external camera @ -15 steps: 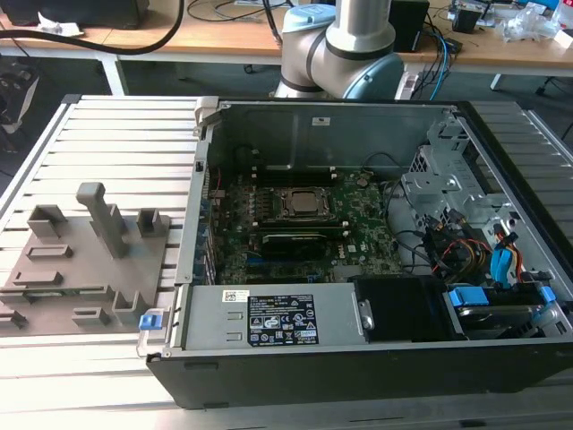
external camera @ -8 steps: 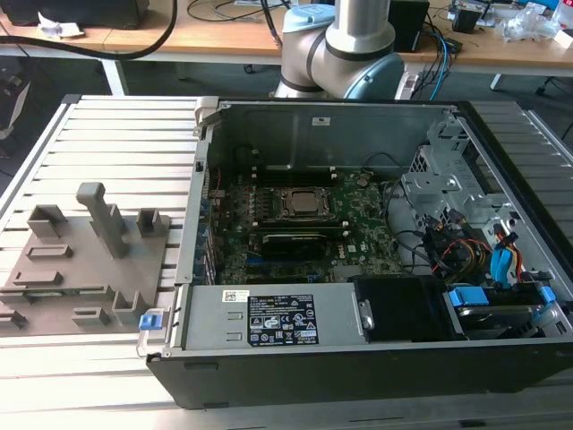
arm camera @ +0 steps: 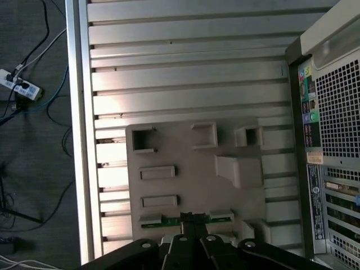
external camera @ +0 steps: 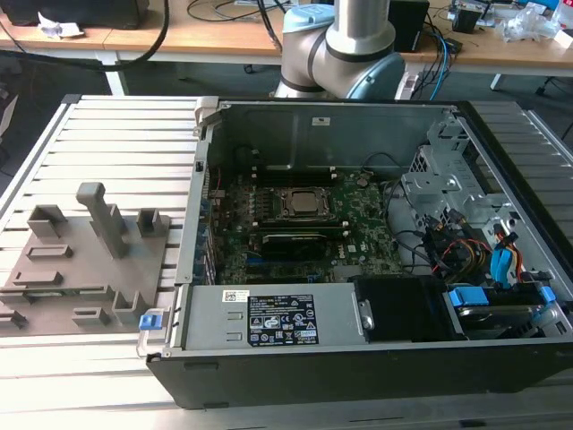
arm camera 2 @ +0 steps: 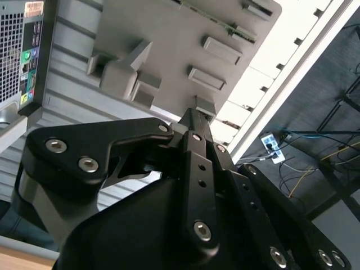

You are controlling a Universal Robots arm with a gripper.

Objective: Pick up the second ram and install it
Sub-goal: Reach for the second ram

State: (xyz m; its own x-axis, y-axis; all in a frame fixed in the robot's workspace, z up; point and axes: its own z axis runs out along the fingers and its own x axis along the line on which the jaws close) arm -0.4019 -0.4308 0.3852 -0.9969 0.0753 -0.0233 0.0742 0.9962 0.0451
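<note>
The second ram (arm camera: 219, 216) is a thin green stick lying in a slot at one edge of the grey fixture plate (arm camera: 191, 163). In the second wrist view the ram (arm camera 2: 228, 27) shows as a green strip on the far part of that plate (arm camera 2: 163, 39). My gripper (arm camera: 188, 220) hangs well above the fixture with its dark fingers together and nothing between them. In the first wrist view its tip lines up over the middle of the ram. In the second wrist view the gripper (arm camera 2: 194, 115) is apart from the ram. The fixture (external camera: 81, 260) lies on the exterior view's left.
The open computer case (external camera: 358, 376) stands on the slatted metal table (external camera: 107, 125), with the motherboard (external camera: 358, 242) and processor socket (external camera: 300, 204) inside. Its rear panel (arm camera: 332, 140) is beside the fixture. A power strip (arm camera: 17, 87) and cables lie on the floor past the table edge.
</note>
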